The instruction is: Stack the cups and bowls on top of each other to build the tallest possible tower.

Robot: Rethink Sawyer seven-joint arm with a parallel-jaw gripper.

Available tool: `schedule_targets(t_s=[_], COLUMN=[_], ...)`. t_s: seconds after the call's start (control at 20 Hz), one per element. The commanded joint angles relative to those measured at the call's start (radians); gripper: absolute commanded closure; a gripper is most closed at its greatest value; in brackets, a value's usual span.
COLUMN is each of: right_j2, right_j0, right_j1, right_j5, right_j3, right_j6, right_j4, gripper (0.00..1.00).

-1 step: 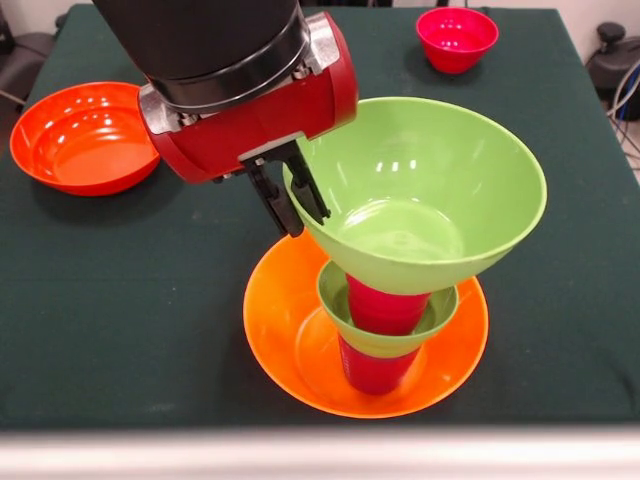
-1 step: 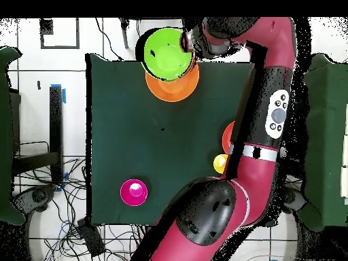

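The gripper point(image 1: 293, 203) is pinching the nine o'clock rim of the large green bowl point(image 1: 425, 190), fingers closed across its wall. That bowl is sitting atop the tower point(image 1: 385, 320): red-pink cup point(image 1: 385, 305), small green bowl point(image 1: 365, 335), big orange bowl point(image 1: 290, 340). At ten o'clock the orange-red bowl point(image 1: 85, 135) is resting; at one o'clock, the small red-pink bowl point(image 1: 456, 38).

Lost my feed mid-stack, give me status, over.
Gripper shut on large green bowl rim. Bowl sits atop tower, on red-pink cup. Nothing in the way; orange-red bowl and small red-pink bowl stand apart.
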Motion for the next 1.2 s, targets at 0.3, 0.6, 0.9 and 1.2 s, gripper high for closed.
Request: schedule_targets(t_s=[0.3, 0.6, 0.9, 1.2], right_j2=[0.037, 0.029, 0.025, 0.012], right_j0=[-0.011, -0.016, -0.02, -0.028], right_j1=[-0.019, -0.021, -0.018, -0.02], right_j5=[0.113, 0.111, 0.101, 0.091], right_j3=[0.019, 0.03, 0.037, 0.054], right_j6=[-0.347, -0.355, -0.362, -0.364], right_j4=[-0.075, -0.07, -0.066, -0.058], gripper=[1.0, 1.0, 1.0, 1.0])
